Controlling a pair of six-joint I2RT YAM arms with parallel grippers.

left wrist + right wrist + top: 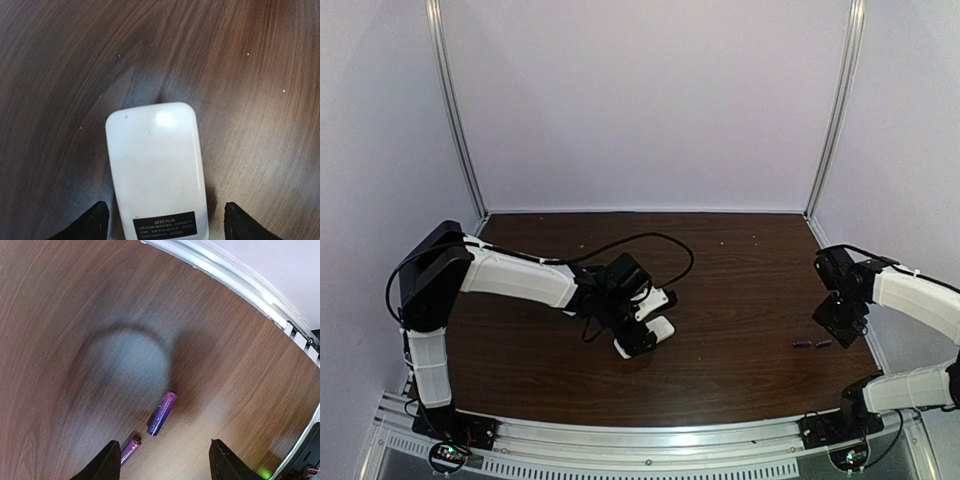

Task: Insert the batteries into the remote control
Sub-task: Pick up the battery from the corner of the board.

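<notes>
The remote control [155, 165] lies on the dark wood table with its white back up and a black label near its close end. My left gripper [167, 222] is open, one black fingertip on each side of the remote with a gap at both. From above, the remote [660, 328] shows at the left gripper [645, 322] near mid-table. Two purple batteries [162, 413] [130, 450] lie loose on the wood; the nearer one is partly hidden by a finger. My right gripper [165, 465] hovers open over them, holding nothing. From above, the batteries [802, 344] [823, 343] sit just below the right gripper [840, 318].
A black cable [660, 245] loops over the table behind the left arm. The metal frame rail [240, 280] runs along the table's right edge close to the batteries. White walls enclose the back and sides.
</notes>
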